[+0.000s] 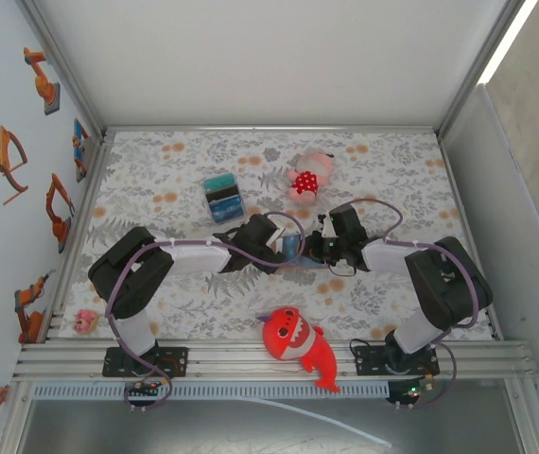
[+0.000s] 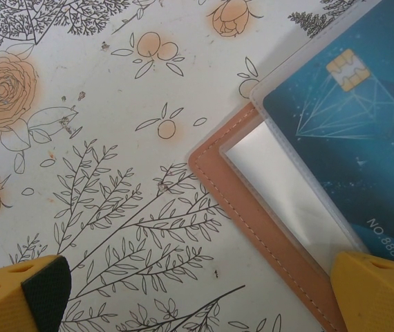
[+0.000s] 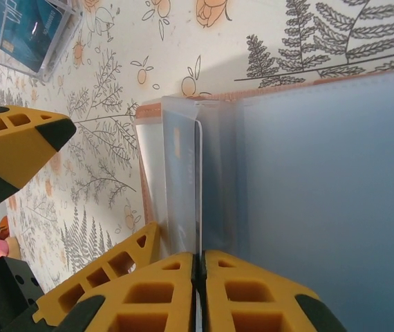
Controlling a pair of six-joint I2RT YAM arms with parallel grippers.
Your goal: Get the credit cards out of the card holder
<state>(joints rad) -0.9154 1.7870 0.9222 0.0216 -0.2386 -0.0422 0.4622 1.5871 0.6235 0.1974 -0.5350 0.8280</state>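
Right gripper (image 3: 197, 257) is pinched almost shut on the edge of a thin flat credit card (image 3: 197, 187), at the open tan leather-like card holder (image 2: 252, 232) on the flowered table (image 2: 100, 138); left gripper (image 2: 197, 304) gapes empty over its corner. Light, stiff, slick: the card probably wants an edge pinch, pulled straight.

Probably a robotics lab test cell: aluminium frame (image 1: 269, 357), white walls (image 1: 251, 57), robot stickers (image 1: 3, 156) on one panel, two arms (image 1: 194, 257) bolted down beside a floral cloth (image 1: 383, 170).
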